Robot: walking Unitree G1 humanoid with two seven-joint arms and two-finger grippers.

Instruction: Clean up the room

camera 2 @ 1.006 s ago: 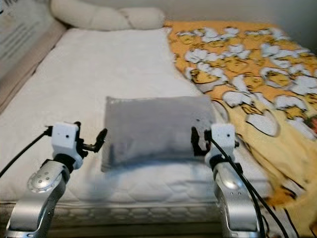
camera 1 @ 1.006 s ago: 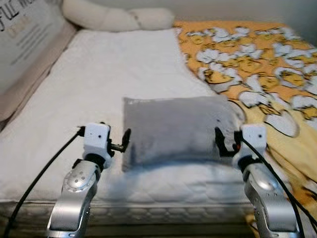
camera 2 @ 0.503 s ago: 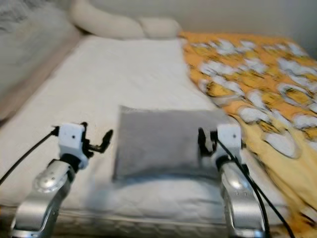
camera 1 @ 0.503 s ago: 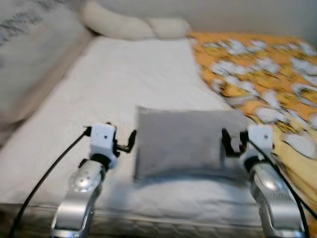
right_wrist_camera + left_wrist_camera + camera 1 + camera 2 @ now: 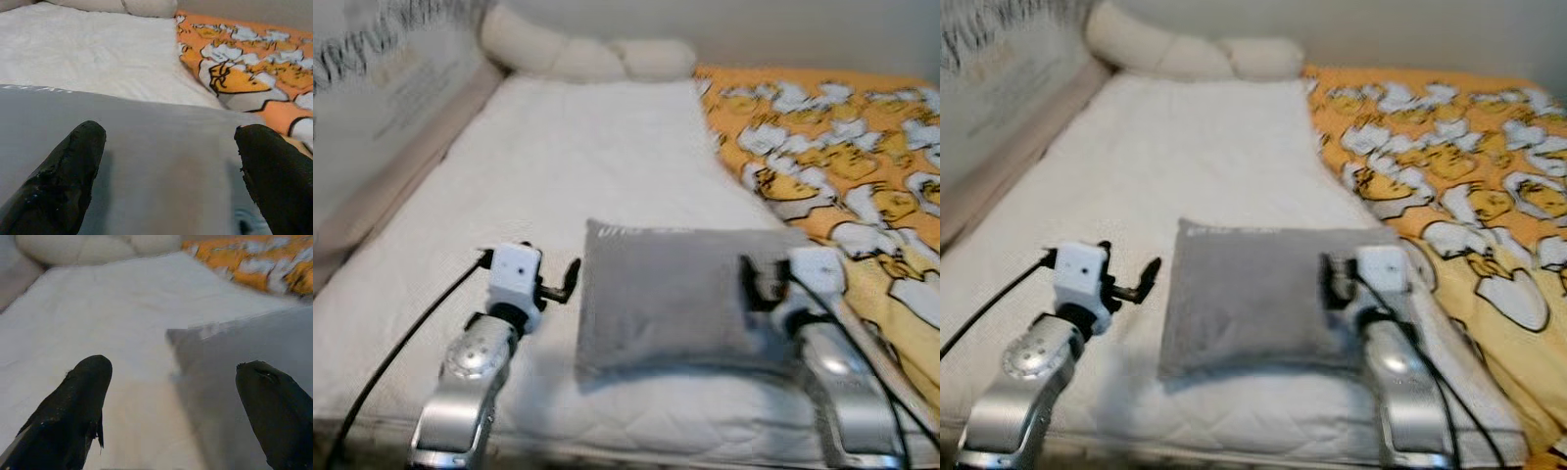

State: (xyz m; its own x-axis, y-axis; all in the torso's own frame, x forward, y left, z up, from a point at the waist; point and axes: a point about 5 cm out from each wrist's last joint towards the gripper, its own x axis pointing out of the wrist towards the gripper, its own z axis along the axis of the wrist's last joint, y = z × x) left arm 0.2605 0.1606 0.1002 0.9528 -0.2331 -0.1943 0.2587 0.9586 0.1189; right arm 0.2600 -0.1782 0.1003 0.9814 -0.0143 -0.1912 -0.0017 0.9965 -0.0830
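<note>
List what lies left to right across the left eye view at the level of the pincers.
Left pincer → grey pillow → right pincer → orange patterned blanket.

The left gripper (image 5: 173, 396) hangs spread wide above the white mattress (image 5: 112, 323), at the grey pillow's (image 5: 244, 347) corner.
</note>
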